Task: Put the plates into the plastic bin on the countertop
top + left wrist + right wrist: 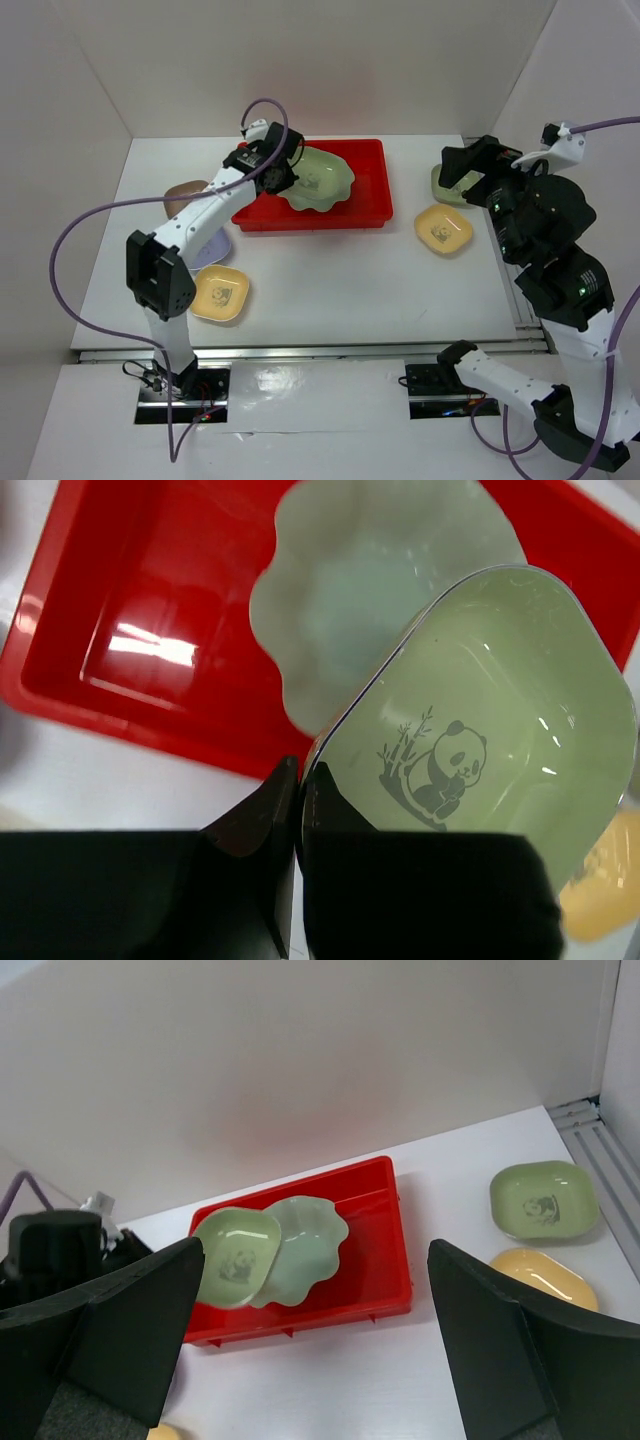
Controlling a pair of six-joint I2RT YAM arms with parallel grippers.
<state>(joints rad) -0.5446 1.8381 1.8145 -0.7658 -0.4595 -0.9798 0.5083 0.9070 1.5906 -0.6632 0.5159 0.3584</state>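
The red plastic bin (pixel 372 198) stands at the back middle of the white countertop (pixel 330 280). The large pale-green scalloped dish (pixel 340 165) lies inside it. My left gripper (pixel 280 172) is shut on the rim of a small green panda-print dish (pixel 308 186), held tilted over the bin's left part and overlapping the scalloped dish. In the left wrist view the gripper (pixel 300 770) pinches the green dish (pixel 490 710) above the scalloped dish (pixel 350 590) and the bin (pixel 160 610). My right gripper (pixel 462 165) is open and empty, raised at the right (pixel 316 1248).
Left of the bin lie a pink-tan dish (pixel 185 195), a lavender dish (pixel 210 250) and a yellow dish (pixel 220 294). To the right lie a yellow dish (pixel 443 229) and a green dish (pixel 543 1200), partly under my right gripper. White walls enclose the countertop.
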